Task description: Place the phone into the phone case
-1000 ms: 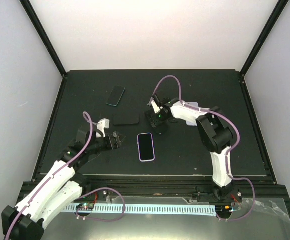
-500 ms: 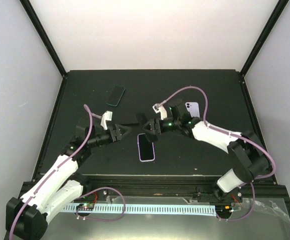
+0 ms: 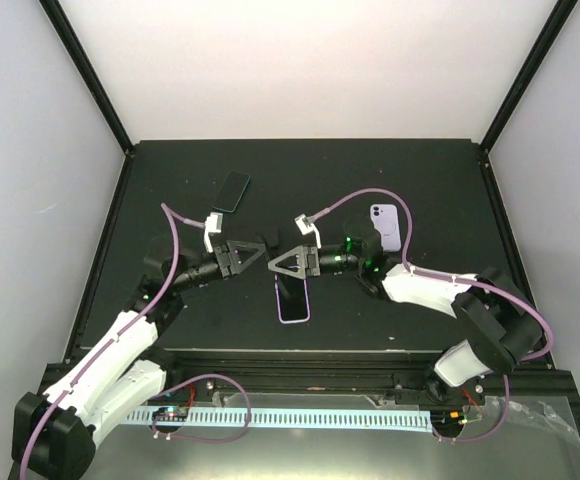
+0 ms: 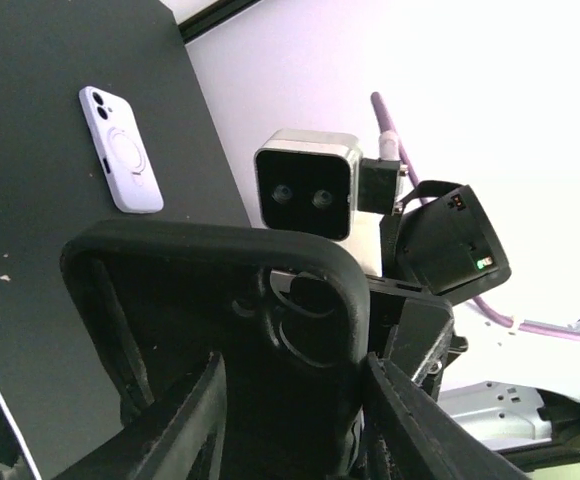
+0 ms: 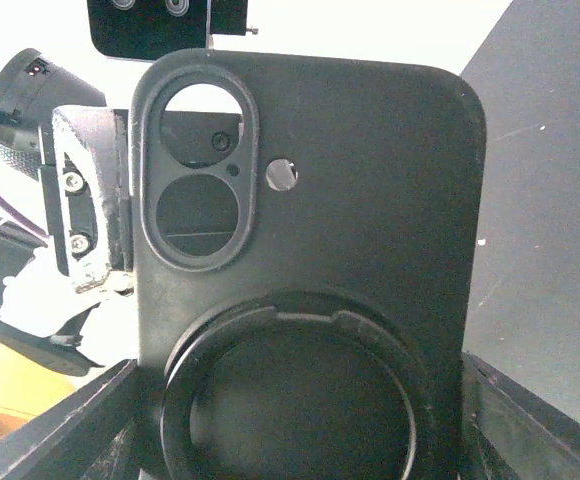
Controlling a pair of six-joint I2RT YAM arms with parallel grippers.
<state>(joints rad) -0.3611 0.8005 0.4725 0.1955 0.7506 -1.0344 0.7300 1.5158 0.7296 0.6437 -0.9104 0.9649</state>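
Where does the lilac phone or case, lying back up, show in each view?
Top external: lilac phone or case right of centre.
Left wrist: upper left, lying flat.
Right wrist: not in it.
Shared landmark: the black case, in both wrist views.

Phone case [image 5: 370, 200]: matte black. Phone [image 3: 292, 305]: black screen, lilac rim. Second phone [image 3: 386, 226]: lilac back. Third phone [image 3: 232, 191]: teal rim. Desk [image 3: 170, 180]: black.

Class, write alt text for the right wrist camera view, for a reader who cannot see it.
A black phone case fills the view, gripped by its side edges in the right pincer, with an oval camera cutout at upper left and a ring below. Part of the left arm shows behind its left edge, and the table lies to the right.
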